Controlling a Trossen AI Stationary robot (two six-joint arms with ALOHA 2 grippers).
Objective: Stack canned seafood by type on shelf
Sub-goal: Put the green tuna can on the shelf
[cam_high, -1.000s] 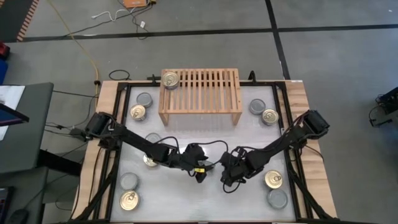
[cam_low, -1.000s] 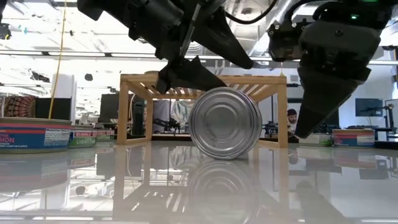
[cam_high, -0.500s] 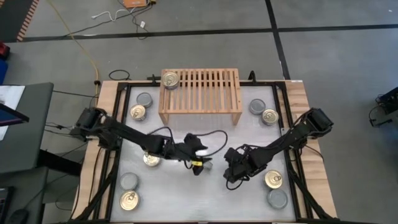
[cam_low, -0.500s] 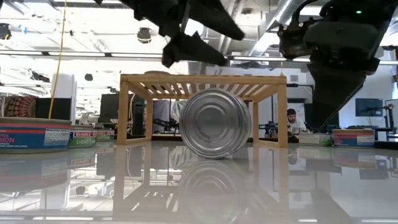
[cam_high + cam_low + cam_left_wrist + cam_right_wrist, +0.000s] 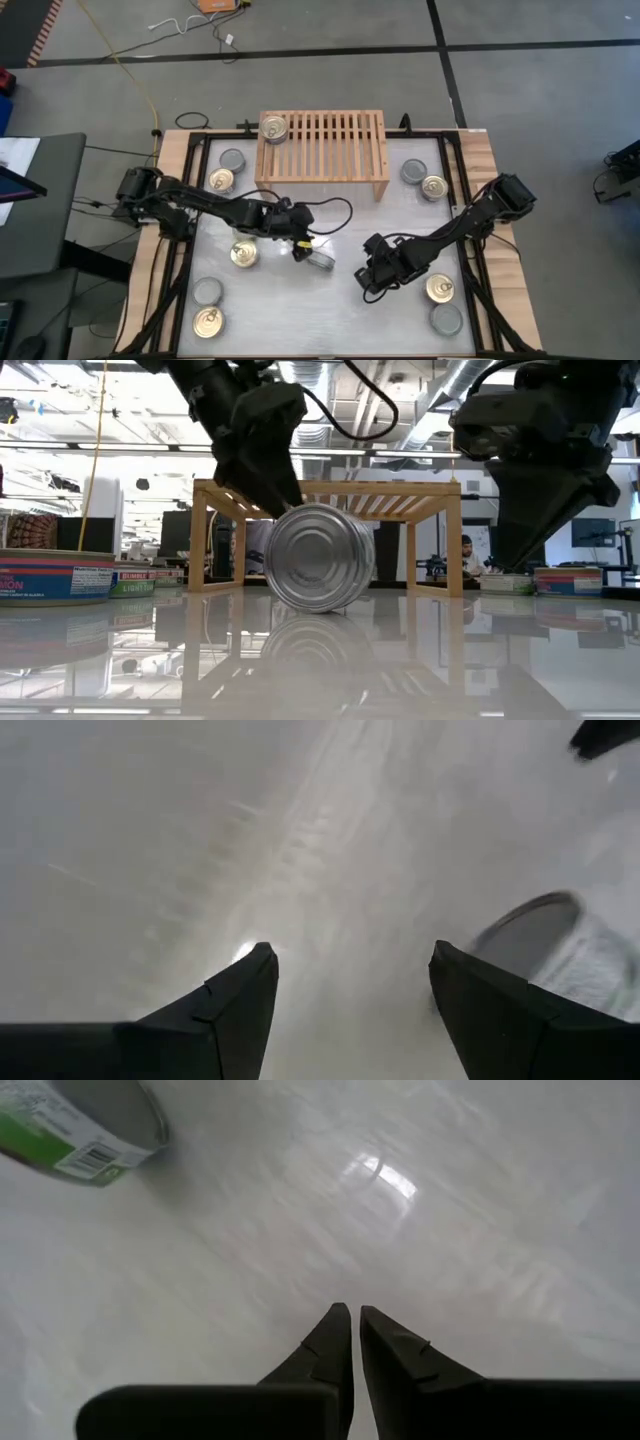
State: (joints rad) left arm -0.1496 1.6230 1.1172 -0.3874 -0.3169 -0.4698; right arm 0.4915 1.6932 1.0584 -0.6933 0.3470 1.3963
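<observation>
While a silver tin (image 5: 320, 262) lies on its side near the middle of the surface (image 5: 400, 215), its round end facing the low camera, neither tool is holding it. The left tool (image 5: 299, 243) hangs just beside and above this tipped tin, on the side toward the shelf (image 5: 322, 146); its two fingers stand apart with only bare surface between them, so it is released and grasps nothing. In the left wrist view the tin (image 5: 560, 955) shows off to one side of the fingers, outside the gap. The right tool (image 5: 368, 287) hovers over bare surface, apart from the tipped tin on its other side, with its fingertips nearly touching and nothing between them: clenched on air.

On the shelf, one gold-topped tin (image 5: 273, 128) sits at the left end of the slatted top. Other tins stand flat around the surface: a grey one and a gold one left of the shelf, a grey and gold pair right of it, a gold one (image 5: 243, 254) under the left arm, and pairs in both near corners.
</observation>
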